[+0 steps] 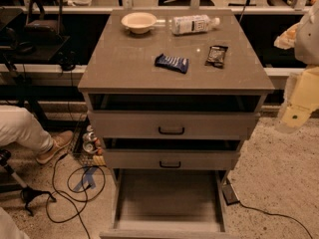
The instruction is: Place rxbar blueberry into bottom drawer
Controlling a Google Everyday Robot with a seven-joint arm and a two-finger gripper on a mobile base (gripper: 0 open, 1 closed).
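The rxbar blueberry [171, 62], a dark blue wrapper with white lettering, lies flat on the cabinet top [124, 63], a little right of centre. The bottom drawer [169, 222] is pulled out wide and its flat floor is bare. The two upper drawers with black handles are slightly ajar. My cream-white gripper shows at the right edge, beside the cabinet and level with its top. The gripper itself is open.
A black-brown snack packet [217, 55] lies right of the bar. A white bowl [139, 21] and a lying water bottle [194, 24] sit at the back. A person's leg and shoe [30, 133], cables [75, 183] and cans [90, 142] are on the floor at left.
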